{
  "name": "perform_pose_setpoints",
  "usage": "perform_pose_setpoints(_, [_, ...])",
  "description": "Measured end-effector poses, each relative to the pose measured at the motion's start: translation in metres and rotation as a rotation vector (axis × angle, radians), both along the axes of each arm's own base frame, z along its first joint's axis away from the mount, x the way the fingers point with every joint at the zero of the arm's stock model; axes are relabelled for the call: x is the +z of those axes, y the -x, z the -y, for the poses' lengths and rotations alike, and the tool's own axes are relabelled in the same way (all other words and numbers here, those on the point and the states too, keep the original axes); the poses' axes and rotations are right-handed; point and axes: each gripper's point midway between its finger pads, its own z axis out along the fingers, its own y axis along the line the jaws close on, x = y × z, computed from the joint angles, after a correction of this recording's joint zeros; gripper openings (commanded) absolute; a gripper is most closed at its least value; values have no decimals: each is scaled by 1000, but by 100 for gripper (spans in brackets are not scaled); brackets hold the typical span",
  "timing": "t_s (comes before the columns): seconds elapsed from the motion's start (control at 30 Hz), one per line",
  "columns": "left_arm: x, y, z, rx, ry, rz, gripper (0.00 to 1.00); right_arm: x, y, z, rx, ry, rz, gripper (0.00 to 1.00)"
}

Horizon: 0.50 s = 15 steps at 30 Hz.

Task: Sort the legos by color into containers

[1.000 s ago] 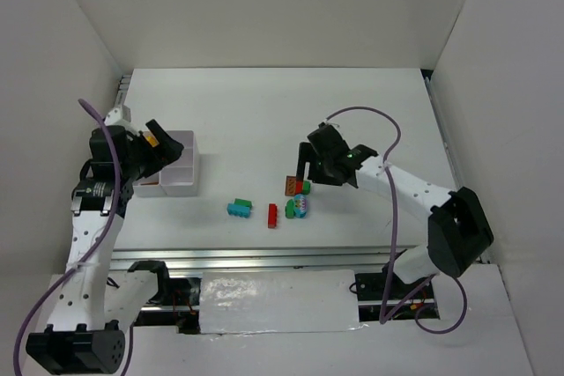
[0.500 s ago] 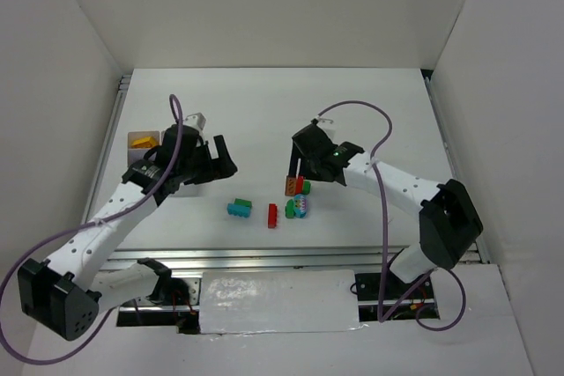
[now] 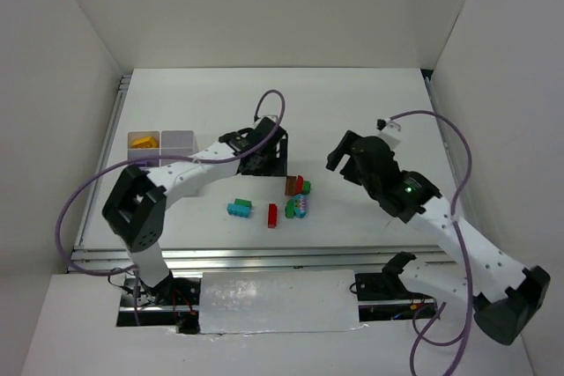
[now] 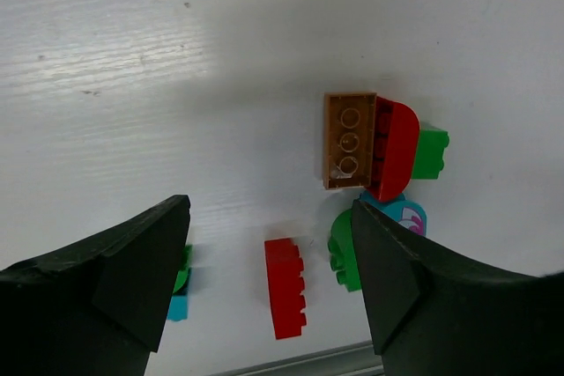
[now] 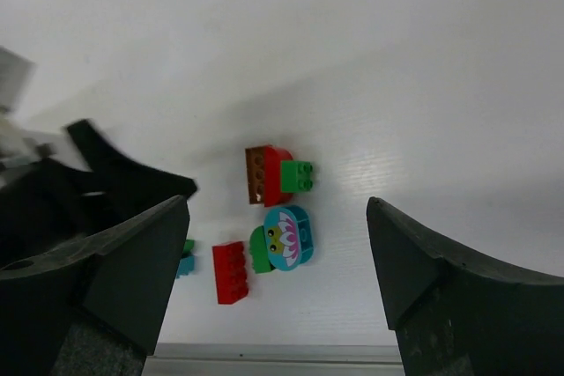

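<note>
Legos are seen from above in a loose group on the white counter, just off the fingertips of the left hand. The right hand is held on the far side of the group, apart from it. Both hands are spread wide and nothing is gripped by either. The tray is found well behind the left hand, back along its arm. Three of its compartments are shown, and a yellow brick is lodged in one of those farther from the hand. The rest of the tray is hidden by the arm.

From the left wrist, the dark fingers are seen parted widely above the counter. A red brick is laid flat in the gap, touched by neither finger. Ahead of the hand, an orange-brown brick, a red arched brick and a green brick are pressed side by side in a row. A teal oval brick and a second green piece are set just beside the tip of the finger at the view's right. A teal and green brick is partly hidden by the other finger.

From the right wrist, the fingers are likewise shown wide apart and empty. The row of three is placed ahead of the gap, and the teal oval brick is framed between the fingers.
</note>
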Motion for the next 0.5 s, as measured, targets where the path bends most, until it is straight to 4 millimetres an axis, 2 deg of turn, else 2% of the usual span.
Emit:
perform_pose_setpoints(0.07, [-15, -2, 11, -15, -34, -22, 83, 20, 8, 12, -14, -29, 55, 89])
perform_pose_setpoints(0.23, [-40, -6, 35, -50, -70, -61, 81, 45, 24, 28, -13, -47, 109, 89])
perform_pose_setpoints(0.33, [-51, -7, 47, -67, -80, -74, 81, 49, 31, 33, -6, -38, 114, 89])
perform_pose_setpoints(0.5, [-59, -5, 51, -70, -93, -90, 80, 47, 37, 37, 6, -18, 106, 89])
